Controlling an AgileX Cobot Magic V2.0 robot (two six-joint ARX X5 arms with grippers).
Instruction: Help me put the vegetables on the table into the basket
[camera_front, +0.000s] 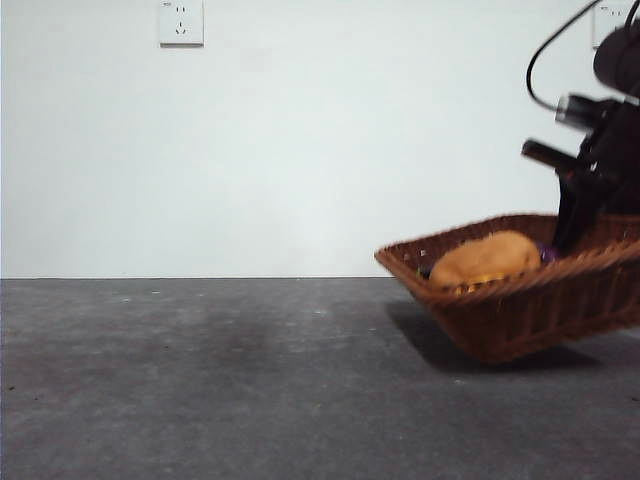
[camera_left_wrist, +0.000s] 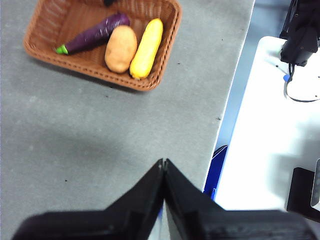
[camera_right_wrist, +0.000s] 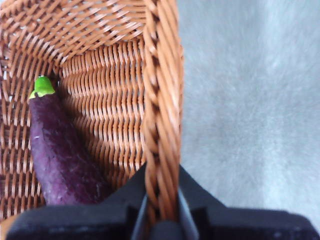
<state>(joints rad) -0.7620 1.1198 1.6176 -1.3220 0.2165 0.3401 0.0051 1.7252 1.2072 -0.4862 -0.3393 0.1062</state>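
Clamping the braided rim of the basket (camera_right_wrist: 161, 130), the right gripper (camera_right_wrist: 161, 212) has its jaws closed on the wicker wall, one inside and one outside, which is why the basket (camera_front: 520, 300) sits tilted at the right of the front view, its right end raised off the table (camera_front: 200, 380) and a shadow beneath it. Just inside that gripped wall lies the eggplant (camera_right_wrist: 62, 155), green stem pointing away from the jaws. From the left wrist view all three vegetables are in the basket: eggplant (camera_left_wrist: 92, 34), potato (camera_left_wrist: 120, 48) and the yellow one (camera_left_wrist: 147, 48) side by side, so the loading looks finished. The left gripper (camera_left_wrist: 163, 162) waits well apart over bare table, jaws pressed together and holding nothing
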